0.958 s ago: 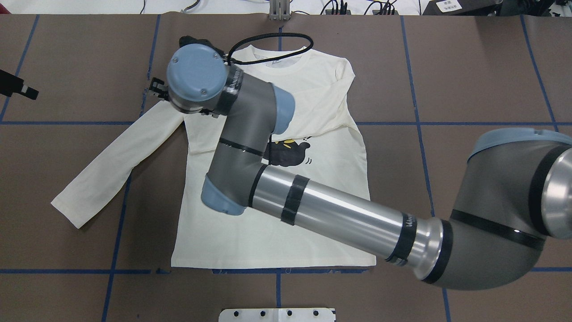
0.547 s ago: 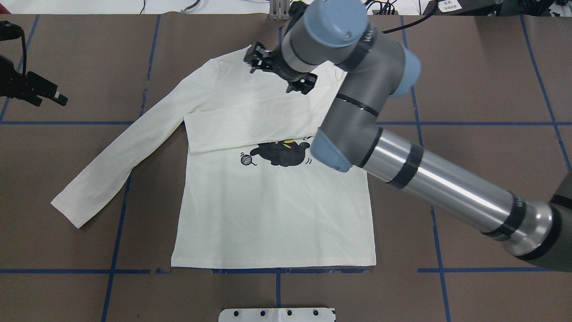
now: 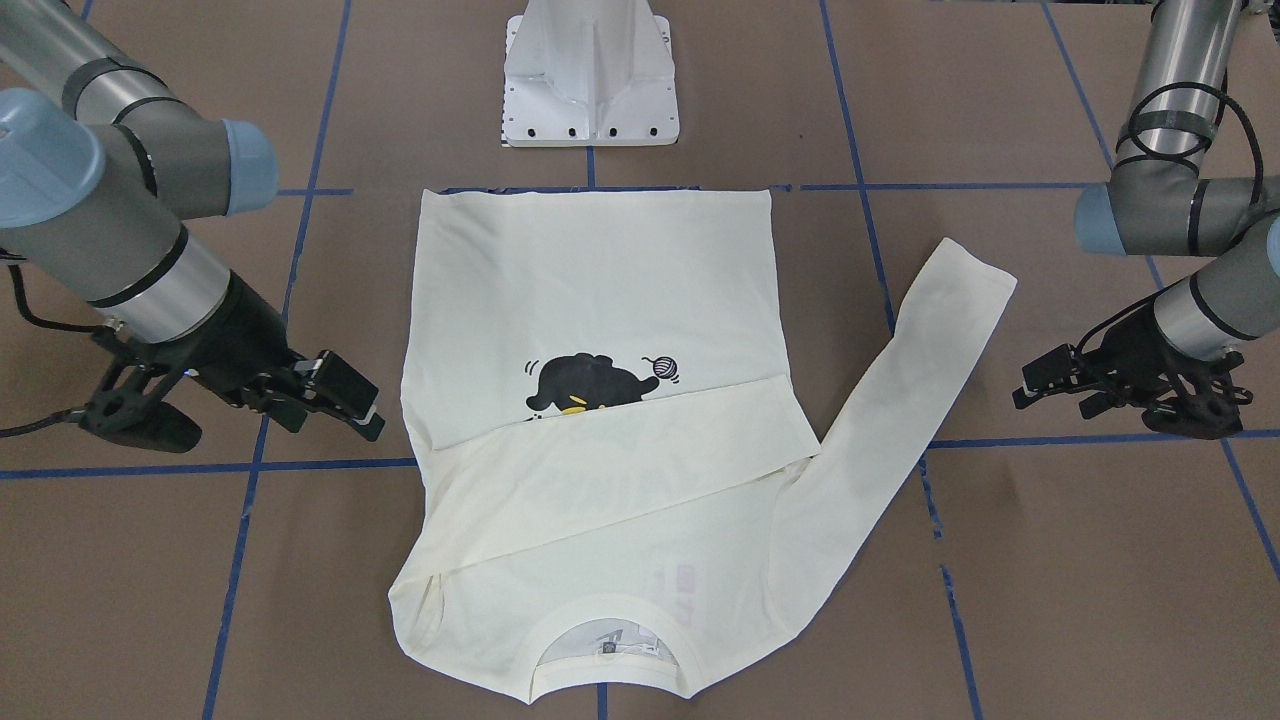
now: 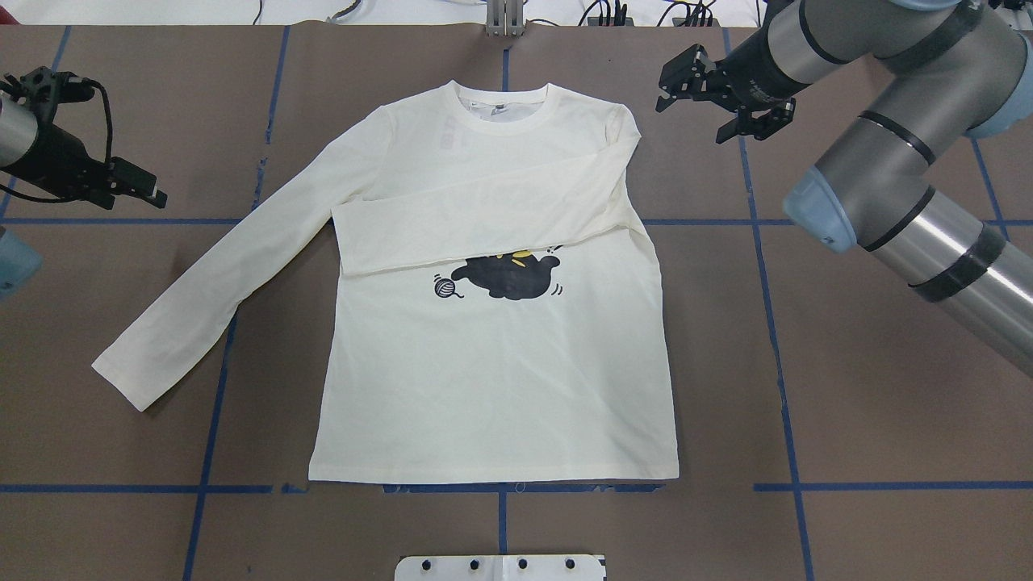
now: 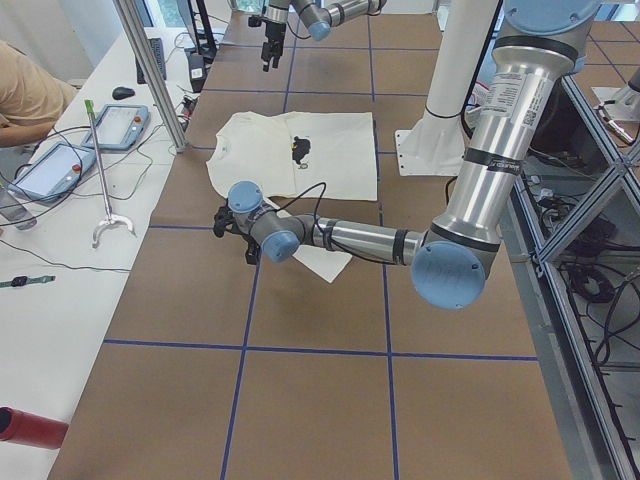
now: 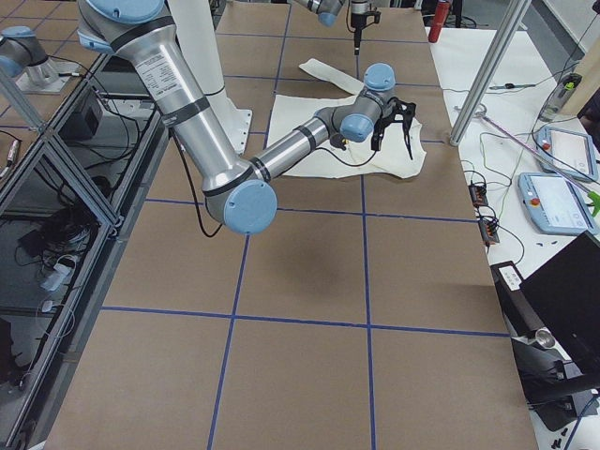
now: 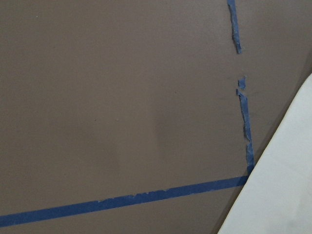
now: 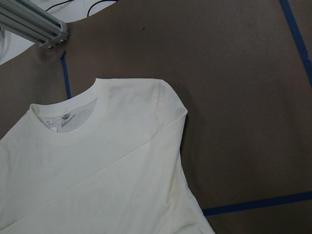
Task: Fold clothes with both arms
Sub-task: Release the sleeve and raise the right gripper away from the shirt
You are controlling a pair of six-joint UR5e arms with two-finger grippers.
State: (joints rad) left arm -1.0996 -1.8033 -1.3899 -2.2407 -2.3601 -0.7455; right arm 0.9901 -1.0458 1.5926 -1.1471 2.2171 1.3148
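Note:
The cream long-sleeved shirt [image 4: 492, 363] lies flat and face up on the brown table, collar [image 4: 500, 105] at the far side. One sleeve [image 4: 484, 222] is folded across the chest, just above the black cat print [image 4: 508, 278]. The other sleeve [image 4: 218, 274] stretches out to the left. My right gripper [image 4: 694, 113] hovers open and empty to the right of the shirt's shoulder. My left gripper [image 4: 149, 192] is off the shirt, left of the spread sleeve, and looks open and empty [image 3: 1040, 392]. The right wrist view shows the collar and shoulder [image 8: 97, 161]. The left wrist view shows a sleeve edge [image 7: 282, 185].
Blue tape lines [image 4: 218, 387] cross the table. The white pedestal base [image 3: 590, 75] stands at the near edge. A side bench with tablets [image 5: 120, 125], cables and a metal post [image 5: 150, 70] runs along the far side, and a person's sleeve [image 5: 25, 90] shows there.
My right arm has swung from over the shirt's left shoulder, across the collar, to the bare table right of the shirt. My left gripper has come further into view. The folded sleeve stays.

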